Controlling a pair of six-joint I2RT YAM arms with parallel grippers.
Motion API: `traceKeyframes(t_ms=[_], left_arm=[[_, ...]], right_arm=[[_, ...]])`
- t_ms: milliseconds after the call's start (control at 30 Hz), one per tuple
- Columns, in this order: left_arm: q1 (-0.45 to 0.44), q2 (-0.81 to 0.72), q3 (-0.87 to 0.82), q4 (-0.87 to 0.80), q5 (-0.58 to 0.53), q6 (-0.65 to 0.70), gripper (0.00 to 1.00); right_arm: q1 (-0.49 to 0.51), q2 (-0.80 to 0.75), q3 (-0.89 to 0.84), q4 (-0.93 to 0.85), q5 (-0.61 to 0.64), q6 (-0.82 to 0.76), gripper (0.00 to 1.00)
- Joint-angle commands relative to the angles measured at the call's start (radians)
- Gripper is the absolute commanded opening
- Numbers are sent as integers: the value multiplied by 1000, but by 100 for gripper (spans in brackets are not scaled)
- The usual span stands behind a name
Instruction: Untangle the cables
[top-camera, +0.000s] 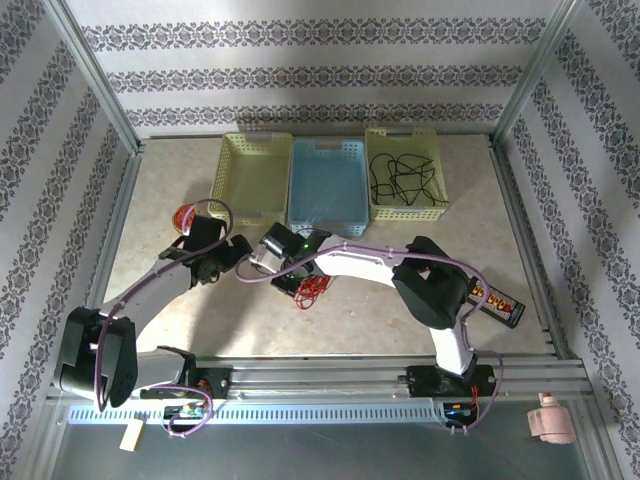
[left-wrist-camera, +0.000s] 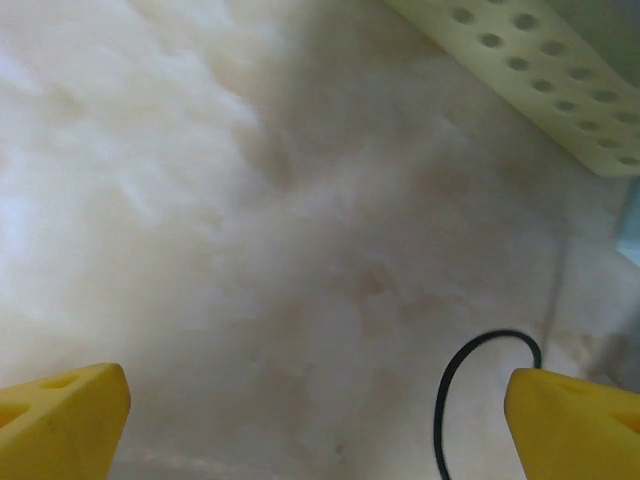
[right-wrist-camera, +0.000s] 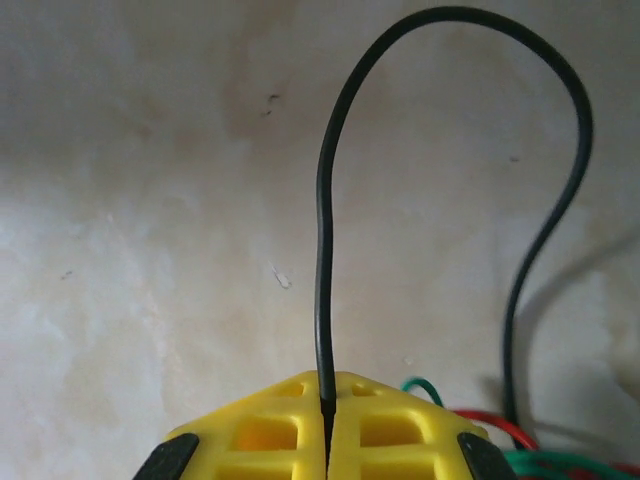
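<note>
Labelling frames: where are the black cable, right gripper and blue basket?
black cable (right-wrist-camera: 320, 250): right wrist view, upright stretch above the gripper.
right gripper (right-wrist-camera: 327, 410): right wrist view, seam between its shut fingertips.
blue basket (top-camera: 326, 224): top external view, near wall.

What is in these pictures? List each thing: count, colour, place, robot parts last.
table: one, beige.
left basket: one, pale yellow, table's far side.
middle basket: one, blue, beside it.
right basket: one, pale yellow, far right.
black cables: several strands, in the right basket.
held cable: one, black, looping from the right gripper.
red and green cables: tangled, count unclear, beside that gripper.
disc: one, red and yellow, table's left side.
black bar: one, orange marks, table's right edge.
left gripper: yellow fingers, open above the table.
right gripper: yellow fingers, shut on the held cable.
</note>
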Motion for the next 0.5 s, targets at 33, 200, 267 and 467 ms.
traceKeyframes(t_ms=[33, 200, 267, 467], left_arm=[[-63, -52, -23, 178, 136, 69, 97], [-112, -70, -33, 205, 196, 126, 98], [-152, -65, -20, 179, 204, 175, 98], [-273, -7, 3, 154, 240, 270, 97]], right_arm=[[-58, -198, -62, 59, -95, 107, 0], [-142, -341, -130, 139, -189, 238, 0], [-159, -382, -138, 151, -188, 257, 0], [-200, -475, -142, 205, -129, 325, 0]])
